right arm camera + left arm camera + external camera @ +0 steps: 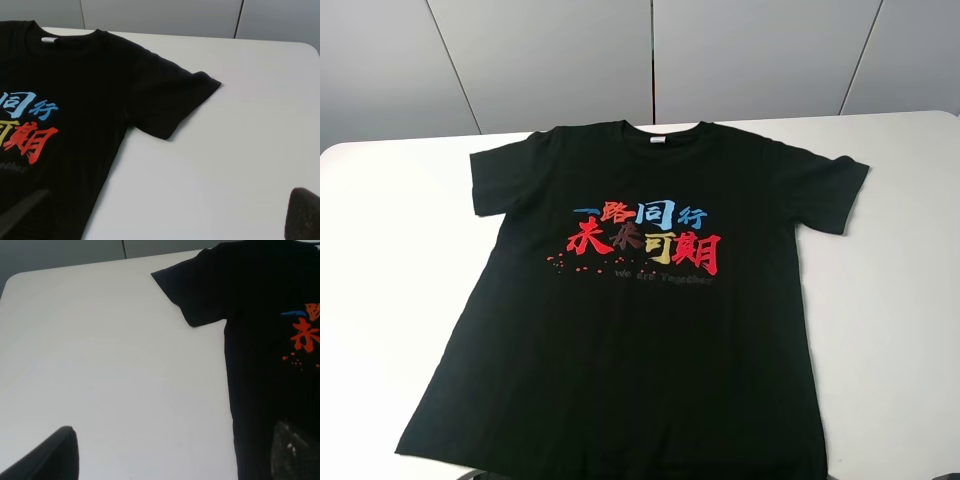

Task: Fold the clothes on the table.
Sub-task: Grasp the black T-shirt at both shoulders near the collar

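The black T-shirt [640,340] lies flat, front up, on the white table [390,250], collar at the far side. Red, blue and yellow characters [645,235] cross the chest, and the white neck label [658,140] shows. In the left wrist view my left gripper [175,429] is open and empty, its dark fingers [50,457] set wide above the shirt's [270,315] left side edge, short of the left sleeve [195,285]. In the right wrist view my right gripper [172,192] is open and empty above the shirt's [90,80] right edge, short of the right sleeve [172,100].
Grey wall panels [640,50] stand behind the table's far edge. Bare white tabletop lies to the left [100,365] and right [240,125] of the shirt. The shirt's hem reaches the near edge of the exterior view.
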Robot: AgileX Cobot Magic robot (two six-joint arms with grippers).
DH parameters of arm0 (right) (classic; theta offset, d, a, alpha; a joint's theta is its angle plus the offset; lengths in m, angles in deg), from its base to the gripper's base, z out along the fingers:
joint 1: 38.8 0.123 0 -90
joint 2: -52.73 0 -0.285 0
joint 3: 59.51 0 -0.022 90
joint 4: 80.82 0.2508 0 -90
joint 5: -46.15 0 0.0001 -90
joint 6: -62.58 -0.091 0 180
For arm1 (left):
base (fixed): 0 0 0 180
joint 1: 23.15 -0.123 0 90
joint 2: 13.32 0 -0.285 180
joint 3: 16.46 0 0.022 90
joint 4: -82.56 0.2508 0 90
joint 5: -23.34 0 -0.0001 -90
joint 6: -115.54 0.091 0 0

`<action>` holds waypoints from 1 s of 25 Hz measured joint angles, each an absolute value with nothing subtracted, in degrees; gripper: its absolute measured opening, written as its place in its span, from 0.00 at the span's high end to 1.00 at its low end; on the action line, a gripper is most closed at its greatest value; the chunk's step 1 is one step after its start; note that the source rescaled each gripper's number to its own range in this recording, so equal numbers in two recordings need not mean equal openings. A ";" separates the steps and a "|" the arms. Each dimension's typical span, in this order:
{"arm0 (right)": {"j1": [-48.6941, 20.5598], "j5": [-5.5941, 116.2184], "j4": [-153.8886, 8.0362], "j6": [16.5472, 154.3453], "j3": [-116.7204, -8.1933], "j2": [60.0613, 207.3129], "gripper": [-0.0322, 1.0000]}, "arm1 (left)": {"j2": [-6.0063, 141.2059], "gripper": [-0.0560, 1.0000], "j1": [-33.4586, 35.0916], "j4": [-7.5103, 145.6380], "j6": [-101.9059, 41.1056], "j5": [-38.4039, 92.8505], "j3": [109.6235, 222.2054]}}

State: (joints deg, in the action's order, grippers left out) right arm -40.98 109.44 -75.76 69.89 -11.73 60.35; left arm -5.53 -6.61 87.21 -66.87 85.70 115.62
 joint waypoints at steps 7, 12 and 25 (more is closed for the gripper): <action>-40.98 109.44 -75.76 69.89 -11.73 60.35 0.01 | -5.53 0.00 -6.61 87.21 -66.87 85.70 115.62; -40.98 109.44 -75.76 69.89 -11.73 60.35 0.01 | -5.53 0.00 -6.61 87.21 -66.87 85.70 115.62; -40.98 109.44 -75.76 69.89 -11.73 60.35 0.01 | -5.53 0.00 -6.61 87.54 -66.87 85.70 115.62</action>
State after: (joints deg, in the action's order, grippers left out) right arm -40.98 109.44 -75.76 69.89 -11.73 60.35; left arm -5.53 -6.61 87.54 -66.87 85.70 115.62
